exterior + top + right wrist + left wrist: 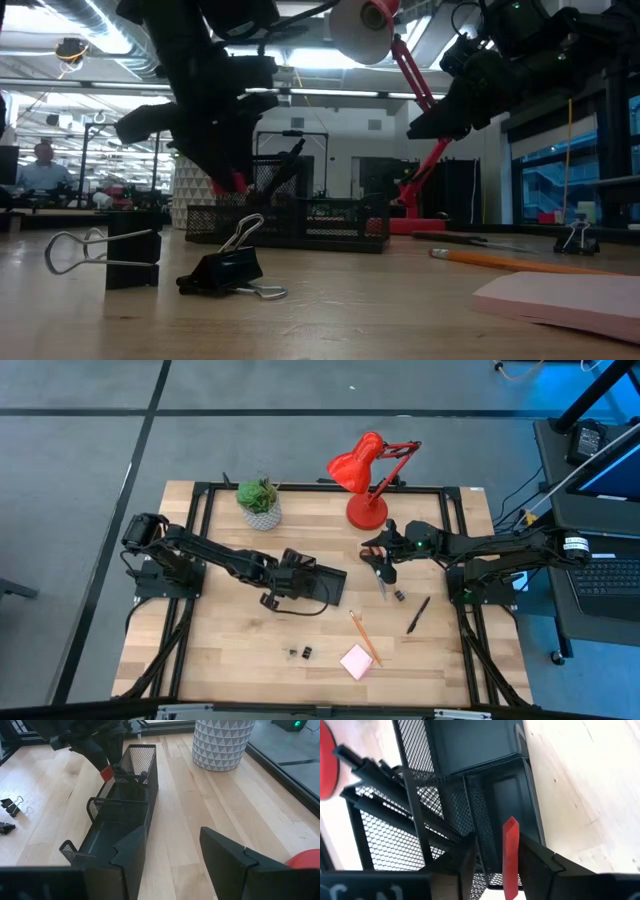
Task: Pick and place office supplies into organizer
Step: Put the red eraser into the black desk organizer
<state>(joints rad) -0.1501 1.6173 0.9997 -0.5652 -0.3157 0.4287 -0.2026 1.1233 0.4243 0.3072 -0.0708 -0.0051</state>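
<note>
Left claw over the organizer, eraser in its grip

At frame centre we see the left claw (288, 582) clenched on the small red eraser (510, 855) above the black mesh organizer (318, 580); our right claw (172, 852) hangs released right of it, near the red lamp (362, 472) on the worktop (220, 650)

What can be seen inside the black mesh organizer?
In the organizer, a dark pen leans in the tall mesh section. The low compartments look bare. The left hand, holding a red eraser above, covers part of it.
</note>
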